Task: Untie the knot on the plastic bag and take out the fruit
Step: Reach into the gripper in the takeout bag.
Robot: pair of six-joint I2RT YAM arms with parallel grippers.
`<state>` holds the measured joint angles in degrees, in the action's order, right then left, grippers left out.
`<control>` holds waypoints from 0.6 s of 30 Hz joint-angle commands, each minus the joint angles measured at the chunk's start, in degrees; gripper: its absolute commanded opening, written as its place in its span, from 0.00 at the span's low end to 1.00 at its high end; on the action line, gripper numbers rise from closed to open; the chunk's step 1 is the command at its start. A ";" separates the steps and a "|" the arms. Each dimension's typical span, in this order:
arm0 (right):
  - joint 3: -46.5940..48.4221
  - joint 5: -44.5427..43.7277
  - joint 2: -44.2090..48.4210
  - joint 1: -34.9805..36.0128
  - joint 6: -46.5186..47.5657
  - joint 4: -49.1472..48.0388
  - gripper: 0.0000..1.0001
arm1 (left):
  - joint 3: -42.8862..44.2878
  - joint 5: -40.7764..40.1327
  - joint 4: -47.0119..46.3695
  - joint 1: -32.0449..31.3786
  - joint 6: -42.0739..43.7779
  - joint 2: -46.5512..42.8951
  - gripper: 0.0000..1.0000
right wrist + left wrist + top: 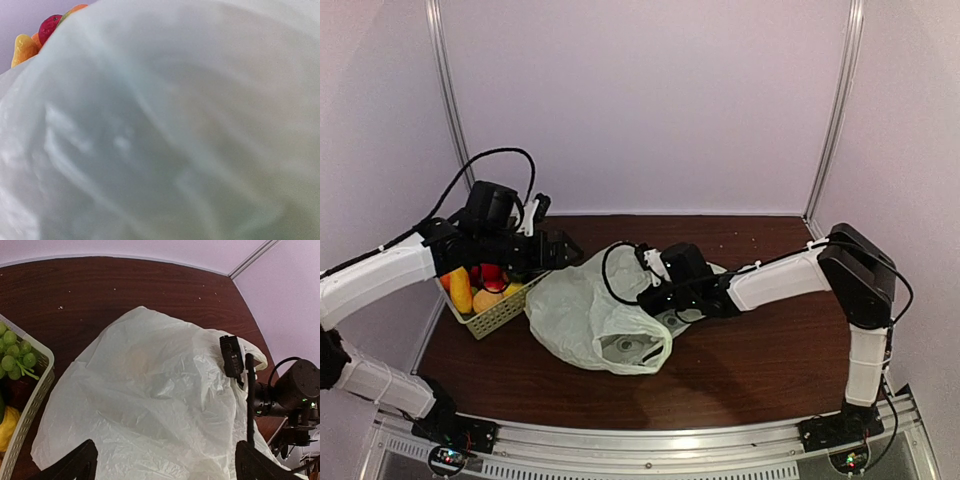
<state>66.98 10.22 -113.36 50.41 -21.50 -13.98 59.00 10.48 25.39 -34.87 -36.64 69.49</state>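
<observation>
We see the left gripper [164, 450] gaping wide and empty above the plastic bag [150, 405], slumped on the table [750, 370] beside the basket [505, 312] holding the fruit [470, 288]. The right gripper [658, 278] presses into the film, its grip unclear to us. A snagged fold could drag the bag.

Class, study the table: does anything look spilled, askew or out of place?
Nothing is spilled. The plastic bag lies crumpled and slumped, and the basket sits at an angle at the left edge of the table.
</observation>
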 commanded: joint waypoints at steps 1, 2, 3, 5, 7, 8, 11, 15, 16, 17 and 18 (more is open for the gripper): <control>-0.90 -1.07 1.56 0.27 -1.15 -1.13 0.97 | 5.91 2.98 -5.29 2.00 4.93 9.46 0.98; -0.81 -1.25 1.59 0.26 -1.15 -1.13 0.97 | 7.03 3.57 -6.14 2.57 5.45 11.70 0.97; -0.73 -1.41 1.69 0.29 -1.10 -1.00 0.97 | 8.06 3.70 -6.72 2.88 5.94 14.09 0.97; -0.55 -1.59 1.78 0.30 -1.06 -0.88 0.97 | 10.46 3.63 -7.36 3.33 7.36 18.28 0.97; -0.37 -1.74 1.83 0.30 -0.96 -0.79 0.97 | 12.99 4.08 -8.01 3.93 8.39 22.34 0.97; -0.28 -1.82 1.75 0.27 -0.95 -0.78 0.96 | 13.73 4.47 -8.44 4.25 8.81 24.42 0.97; 0.09 -2.00 1.46 0.25 -1.02 -0.73 0.97 | 16.74 5.89 -10.40 5.00 9.51 29.87 0.97; 1.25 -2.48 0.53 0.28 -1.26 -0.63 0.97 | 19.56 7.71 -13.14 5.50 9.57 36.54 0.97; 1.78 -2.48 0.18 0.30 -1.30 -0.40 0.96 | 20.42 8.05 -13.47 5.58 9.57 38.12 0.98; 2.40 -2.44 -0.34 0.27 -1.43 -0.24 0.96 | 21.19 8.17 -13.55 5.67 9.64 39.53 0.98; 2.98 -2.45 -0.70 0.27 -1.51 -0.09 0.96 | 22.17 8.01 -13.40 5.69 9.84 40.90 0.98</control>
<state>67.18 9.08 -113.36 50.41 -22.50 -14.31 77.58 16.56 15.55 -29.74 -28.49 106.19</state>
